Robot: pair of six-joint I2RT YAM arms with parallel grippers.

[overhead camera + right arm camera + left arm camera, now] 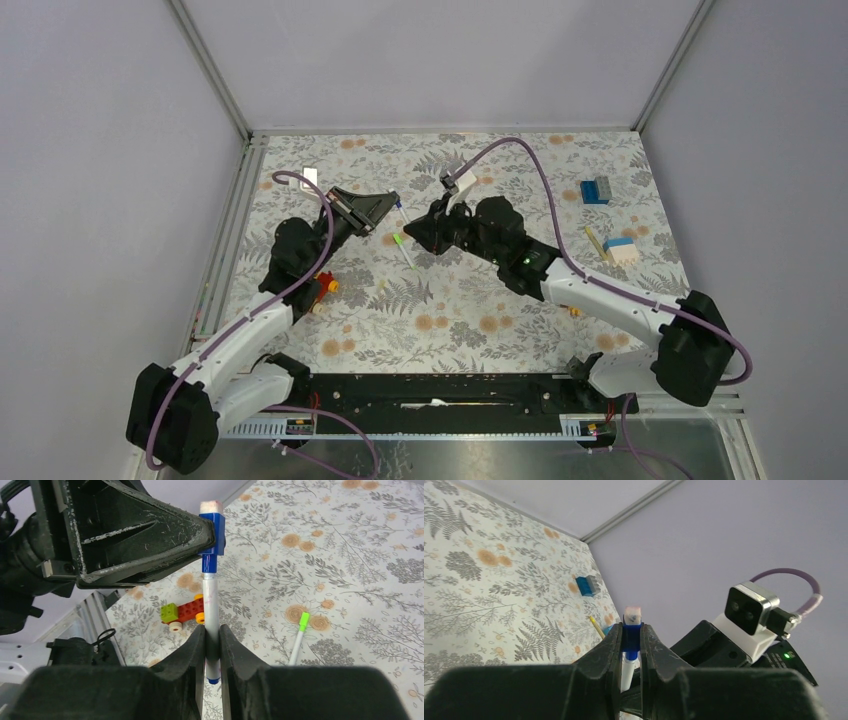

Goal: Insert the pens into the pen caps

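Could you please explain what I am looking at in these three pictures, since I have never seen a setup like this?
Two robot arms stand at the near edge of a floral table. The overhead picture looks down on both; the other two come from cameras on each wrist. The left gripper is shut on a blue pen cap, and the right gripper is shut on a white pen whose end sits in that cap. On the table lie a green-capped pen, a yellowish pen, a small toy car and blue bricks.
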